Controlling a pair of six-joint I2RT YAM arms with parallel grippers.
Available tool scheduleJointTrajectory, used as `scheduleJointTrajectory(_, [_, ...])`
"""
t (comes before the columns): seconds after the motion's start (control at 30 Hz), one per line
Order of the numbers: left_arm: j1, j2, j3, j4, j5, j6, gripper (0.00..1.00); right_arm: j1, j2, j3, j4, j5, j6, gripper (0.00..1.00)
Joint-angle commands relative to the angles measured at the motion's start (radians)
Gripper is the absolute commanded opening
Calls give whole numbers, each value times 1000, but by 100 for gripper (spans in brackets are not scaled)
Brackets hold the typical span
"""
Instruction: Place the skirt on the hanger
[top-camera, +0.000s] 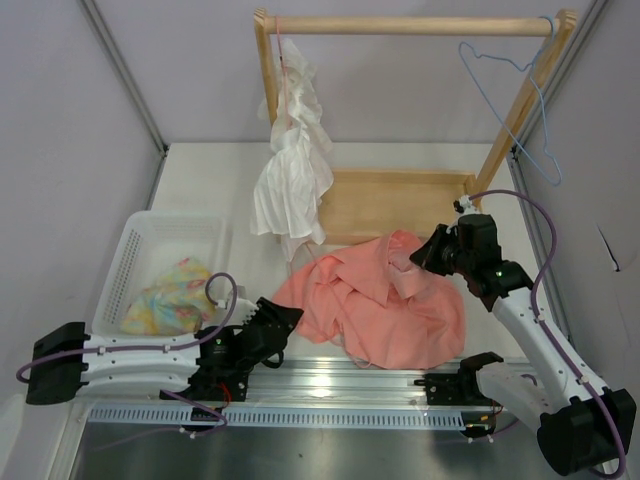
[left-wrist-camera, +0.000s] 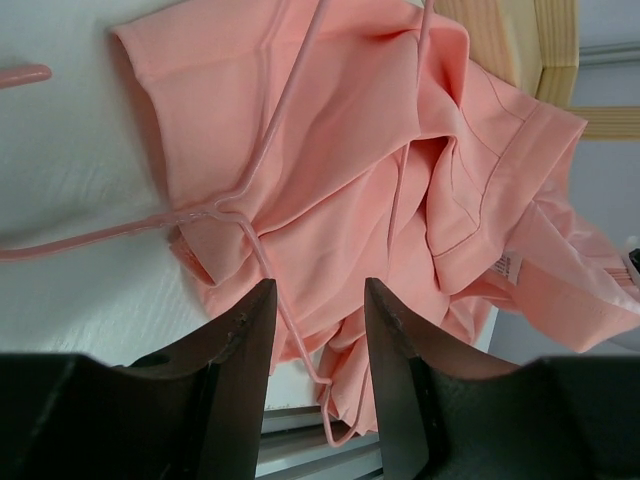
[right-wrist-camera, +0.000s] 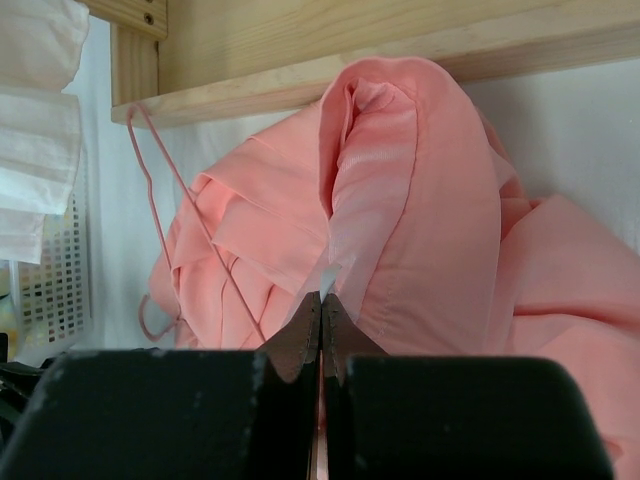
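**A:** Top view first: where is the skirt (top-camera: 385, 300) found?

**B:** It is heaped at lower centre of the frame, just below the wooden rack base (top-camera: 400, 200). A fold at its upper right is lifted by the right gripper (top-camera: 428, 250). The left gripper (top-camera: 285, 318) is placed at its lower left edge. The hanger can only faintly be made out from here.

**A:** And the left wrist view?

**B:** The hanger (left-wrist-camera: 240, 215) is seen lying across the skirt (left-wrist-camera: 340, 150), its long neck running off to the left of frame over bare table (left-wrist-camera: 70, 150). The left gripper (left-wrist-camera: 318, 300) is released, with the jaws parted above the wire and nothing grasped.

**A:** The right wrist view?

**B:** The right gripper (right-wrist-camera: 320, 305) is clenched on a raised fold of the skirt (right-wrist-camera: 400, 200). The hanger (right-wrist-camera: 160, 175) wire is seen at left, near the rack base (right-wrist-camera: 350, 60).

**A:** How is the step best done?

**B:** The wire should probably be grasped squarely near the neck junction — without cloth being pinched along with it — while the fold is held raised. Open room is judged to lie left, over the table. The basket (top-camera: 128, 255) and the rack base are edges to be avoided.
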Motion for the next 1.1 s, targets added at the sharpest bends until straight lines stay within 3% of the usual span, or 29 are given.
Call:
scheduleJointTrajectory(0.0, [5, 21, -20, 77, -34, -16, 46, 6, -7, -4, 41, -17, -3, 0])
scheduleJointTrajectory(0.23, [76, 95, -69, 227, 30, 28, 46, 8, -3, 4, 38, -20, -8, 0])
scheduleJointTrajectory(0.7, [124, 202, -120, 367, 90, 21, 46, 6, 2, 5, 39, -17, -6, 0])
scheduleJointTrajectory(0.87, [137, 262, -187, 605, 88, 50, 45, 6, 3, 4, 44, -20, -6, 0])
scheduleJointTrajectory(1.07, [142, 361, -205, 721, 72, 32, 39, 8, 3, -3, 51, -21, -2, 0])
